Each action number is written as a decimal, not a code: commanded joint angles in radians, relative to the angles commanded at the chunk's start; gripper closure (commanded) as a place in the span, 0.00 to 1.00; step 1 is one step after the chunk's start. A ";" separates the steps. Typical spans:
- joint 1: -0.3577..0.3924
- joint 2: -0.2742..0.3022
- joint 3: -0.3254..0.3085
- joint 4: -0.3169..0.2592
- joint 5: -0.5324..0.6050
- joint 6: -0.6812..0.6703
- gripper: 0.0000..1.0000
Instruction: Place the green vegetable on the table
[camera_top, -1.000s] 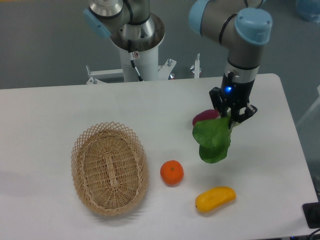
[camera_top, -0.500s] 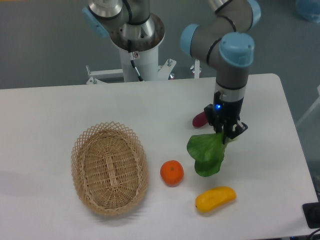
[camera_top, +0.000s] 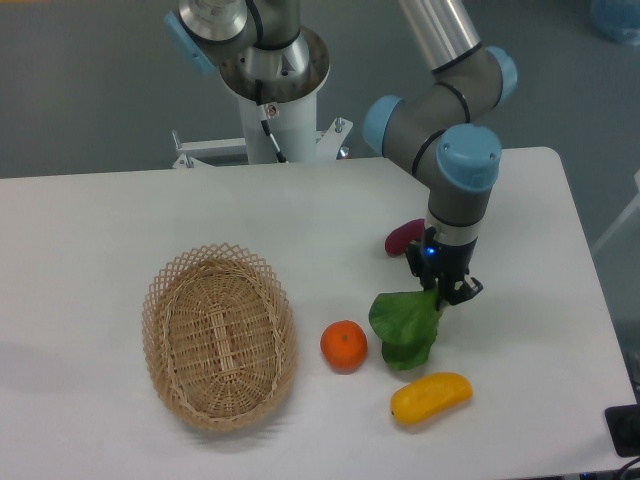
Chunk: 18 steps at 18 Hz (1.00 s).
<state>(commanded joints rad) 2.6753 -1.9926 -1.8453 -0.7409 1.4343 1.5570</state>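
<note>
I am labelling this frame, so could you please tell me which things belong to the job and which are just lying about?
Job: green vegetable, gripper holding it, table.
Lying about: basket, orange, yellow fruit, purple vegetable.

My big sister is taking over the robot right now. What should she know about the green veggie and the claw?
Gripper: shut on the green vegetable, pinching its stem end.
Green vegetable: hanging low over the table, leaves pointing down. They sit between the orange and the yellow fruit. I cannot tell if the leaf tips touch the tabletop yet.
Other things: the purple vegetable lies behind the gripper; the wicker basket is off to the side with nothing visible inside.
Done: the vegetable is brought down near the table.
Left: set it fully down, open the gripper, lift away.
</note>
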 joint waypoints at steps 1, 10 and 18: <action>-0.002 -0.002 -0.002 0.002 0.000 -0.003 0.70; 0.000 0.005 0.023 0.006 -0.006 -0.009 0.00; 0.002 0.040 0.087 0.003 -0.006 -0.017 0.00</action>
<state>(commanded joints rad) 2.6768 -1.9528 -1.7581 -0.7378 1.4281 1.5401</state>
